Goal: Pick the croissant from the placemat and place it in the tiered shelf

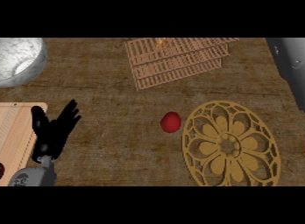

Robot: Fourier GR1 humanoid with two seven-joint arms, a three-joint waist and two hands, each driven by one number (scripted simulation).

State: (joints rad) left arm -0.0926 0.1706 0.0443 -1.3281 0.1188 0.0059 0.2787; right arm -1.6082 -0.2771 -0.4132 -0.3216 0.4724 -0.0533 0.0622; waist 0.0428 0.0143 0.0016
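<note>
One hand showing: left hand (51,127) low at the left, fingers straight and spread, holding nothing. Croissant (161,42) looks like that small orange bit on the wooden shelf (181,63) up top, well apart from the placemat (210,131).

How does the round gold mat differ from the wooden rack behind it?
The mat is round with a cut-out flower pattern; the rack is rectangular, built of straight slats. The mat is golden yellow, the rack a paler pinkish brown. The mat lies flat in one layer; the rack shows stacked tiers. Both are openwork.
</note>
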